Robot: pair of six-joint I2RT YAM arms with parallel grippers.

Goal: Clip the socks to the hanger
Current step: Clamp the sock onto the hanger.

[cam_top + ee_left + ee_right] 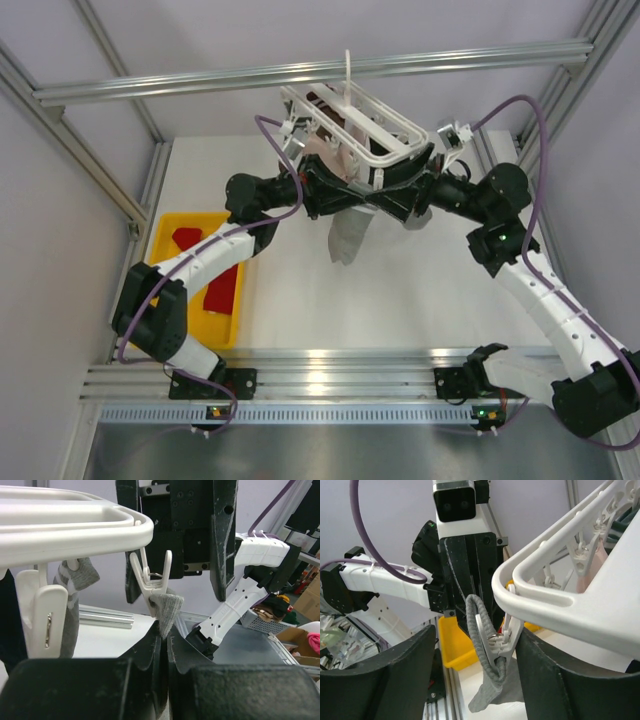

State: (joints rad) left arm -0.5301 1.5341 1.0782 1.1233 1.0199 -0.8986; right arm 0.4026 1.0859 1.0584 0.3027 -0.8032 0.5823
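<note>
- clipping in progress on 1 grey sock (168,608), right under the near rail of the hanger (75,527), cuff caught in the mouth of a white peg (152,582), body drooping straight down, long axis vertical.
- reads from above as a pale strip beneath the frame, hanging between the 2 wrists over the table (400,300).
- pinched from below by the left gripper (165,637): narrow, almost no gap, a fold of grey cloth nipped just under the peg.
- straddled, peg and all, by the right gripper (472,645): spread wide, 1 finger on each side, touching neither peg nor sock as far as can be told.
- lies directly between the 2 grippers, set nose to nose; nearer the left and touching it, just ahead of the right and inside its gap.
- turns on that gap: by judgement, needs the right fingers square to the peg's 2 handles, so that a squeeze opens the mouth along the sock's vertical line while the left steadies or feeds the cuff upward.
- cannot tell for sure whether the peg bites enough cloth to bear the sock alone; looks like a shallow bite at the cuff edge.
- risks, by judgement, a slip out of the peg on an early release by the left.
- beyond that: 1 more grey sock (77,577) already pegged further along the rail, and 2 red socks (222,290) in the yellow tray (165,235), well apart to the left, nearer the left arm.
</note>
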